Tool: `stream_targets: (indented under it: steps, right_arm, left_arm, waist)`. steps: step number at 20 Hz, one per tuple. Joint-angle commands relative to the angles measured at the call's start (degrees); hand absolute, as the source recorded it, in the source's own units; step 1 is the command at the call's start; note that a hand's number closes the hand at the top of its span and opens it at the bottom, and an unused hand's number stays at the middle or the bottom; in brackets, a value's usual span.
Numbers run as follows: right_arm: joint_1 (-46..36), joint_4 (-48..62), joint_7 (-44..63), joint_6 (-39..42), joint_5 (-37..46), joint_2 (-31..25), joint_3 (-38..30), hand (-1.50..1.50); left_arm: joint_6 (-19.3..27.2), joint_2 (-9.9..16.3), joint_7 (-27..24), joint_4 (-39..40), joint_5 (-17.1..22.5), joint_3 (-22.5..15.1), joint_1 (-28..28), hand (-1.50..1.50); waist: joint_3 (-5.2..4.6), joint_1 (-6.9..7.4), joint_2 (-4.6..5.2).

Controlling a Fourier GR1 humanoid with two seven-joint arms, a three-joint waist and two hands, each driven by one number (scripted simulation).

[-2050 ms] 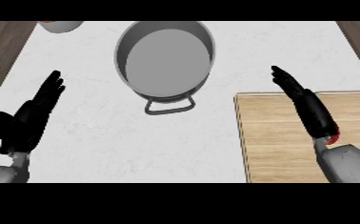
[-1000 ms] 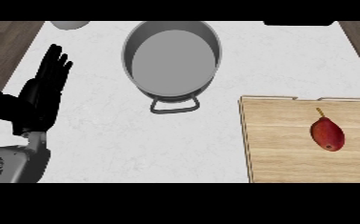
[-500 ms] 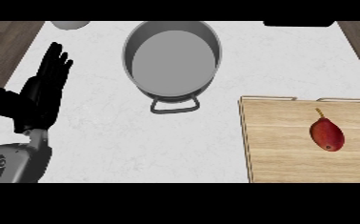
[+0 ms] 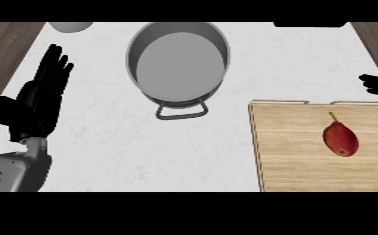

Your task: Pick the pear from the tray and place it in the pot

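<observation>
Lying on the tray [image 4: 295, 154], pear [image 4: 340, 138] below right hand [image 4: 369, 83].

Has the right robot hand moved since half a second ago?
Yes. It was out of view then; now its fingertips show at the right edge, just above the tray, short of the pear.
</observation>
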Motion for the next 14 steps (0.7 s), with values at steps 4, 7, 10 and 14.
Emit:
stream_targets:
  steps: [4, 7, 10, 14]
  right_arm:
    - [1.04, -4.33, 3.84, 3.43, 1.60, 2.98, -2.12, -1.50]
    - [1.32, -8.39, 10.49, 3.31, 1.46, 3.92, -4.11, -1.50]
    - [3.57, -8.44, 11.05, -1.06, 5.64, 6.18, -3.07, -1.50]
    - [2.88, -5.63, 7.80, -0.63, 10.48, 7.52, -3.54, -1.50]
  left_arm:
    - [-4.50, -0.23, -2.71, 4.76, 0.54, 5.00, -1.37, 0.00]
    - [-0.80, -4.20, -1.76, -1.51, -4.42, 0.50, 3.58, 0.00]
    - [-2.76, -3.33, 0.38, 0.74, -2.83, 2.61, 0.00, 0.00]
    - [-4.25, -1.91, 1.98, 1.00, -2.82, 6.20, -1.57, 0.00]
  waist:
    - [-0.03, -0.53, -0.01]
    - [-0.03, -0.48, -0.13]
    - [-0.03, -0.63, -0.08]
    - [0.00, -0.36, -0.01]
